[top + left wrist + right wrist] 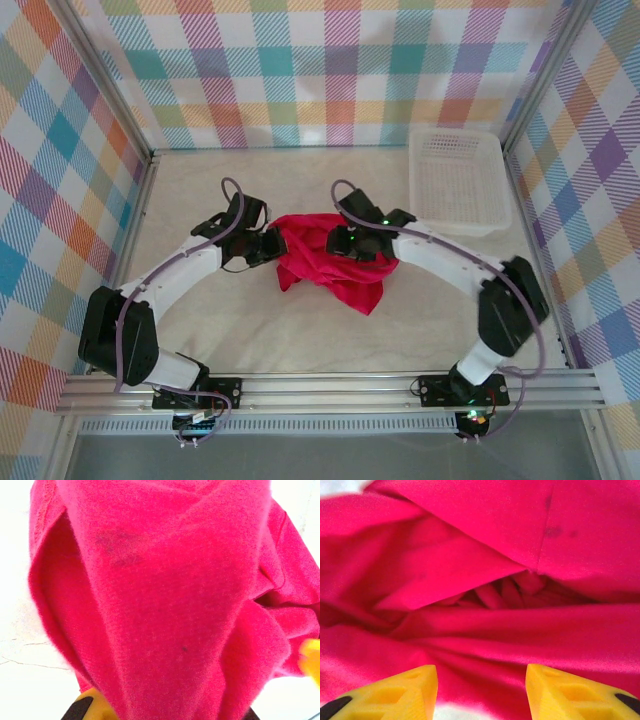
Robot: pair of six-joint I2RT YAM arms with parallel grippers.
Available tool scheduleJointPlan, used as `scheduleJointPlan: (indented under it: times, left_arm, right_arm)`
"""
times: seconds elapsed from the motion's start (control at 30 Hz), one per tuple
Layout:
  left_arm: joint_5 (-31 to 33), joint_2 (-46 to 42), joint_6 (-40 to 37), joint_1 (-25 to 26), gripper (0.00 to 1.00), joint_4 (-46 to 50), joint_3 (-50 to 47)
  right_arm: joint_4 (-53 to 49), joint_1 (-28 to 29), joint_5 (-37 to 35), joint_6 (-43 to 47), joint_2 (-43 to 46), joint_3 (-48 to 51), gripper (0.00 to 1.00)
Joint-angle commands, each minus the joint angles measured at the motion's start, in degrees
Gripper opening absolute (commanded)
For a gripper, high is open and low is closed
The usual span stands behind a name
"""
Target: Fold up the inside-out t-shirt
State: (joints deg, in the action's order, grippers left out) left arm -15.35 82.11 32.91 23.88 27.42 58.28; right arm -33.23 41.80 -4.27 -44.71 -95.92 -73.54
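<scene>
Locate the inside-out t-shirt (330,268) at the centre of the table (300,335), bunched in a crumpled heap between the two arms. Note that it is not laid flat; folds overlap throughout.

Check the left gripper (268,247) at the left edge of the heap. Its jaws are closed on the fabric: in the left wrist view, the cloth rises from between the yellow fingers (92,703) and covers most of the frame.

Check the right gripper (345,240) over the right part of the heap. Its jaws stand apart, about half open, and clamp nothing; in the right wrist view, its fingertips (405,687) flank loose folds of cloth.

The white basket (458,182) sits at the far right, apart from the shirt.
</scene>
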Motion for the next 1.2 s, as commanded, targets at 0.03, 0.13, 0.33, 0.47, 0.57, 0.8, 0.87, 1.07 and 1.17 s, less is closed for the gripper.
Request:
scheduleJointPlan:
  times: [0.03,0.13,0.33,0.47,0.57,0.8,0.87,1.07,1.17]
  left_arm:
    - [0.2,-1.5,-0.8,0.0,0.00,0.3,-1.9]
    - [0.1,-2.0,-0.7,0.0,0.00,0.1,-2.7]
    - [-0.4,-3.0,-0.1,0.1,0.00,-0.7,-4.8]
    - [0.0,-3.8,-0.3,0.1,0.00,-0.1,-5.2]
    - [0.4,-4.4,-0.5,0.1,0.00,0.3,-5.1]
    - [0.9,-4.5,-0.9,0.1,0.00,1.2,-3.8]
    - [3.4,-4.1,-2.3,-0.1,0.00,3.7,-1.8]
    - [7.6,-0.4,-4.4,-10.5,0.00,9.9,5.7]
    - [5.8,3.1,-3.8,-16.4,0.00,10.6,8.9]
  right_arm:
    - [4.3,0.0,2.3,-1.7,-4.1,-4.0,0.55]
    - [5.7,-0.1,2.4,-4.4,-7.0,-6.1,0.58]
    - [4.8,-0.2,2.5,-8.0,-12.6,-10.4,0.61]
    - [2.2,-0.3,2.9,-9.7,-16.9,-14.0,0.61]
    - [1.4,-0.8,3.1,-10.5,-18.9,-15.4,0.59]
    - [-0.5,-3.4,4.2,-9.6,-18.1,-19.7,0.02]
    - [-3.8,-3.5,3.4,-7.6,-14.5,-23.1,0.00]
    - [-14.8,-4.3,2.8,0.2,-1.0,-32.6,0.00]
    - [-19.4,-8.0,3.1,1.3,7.1,-33.3,0.00]
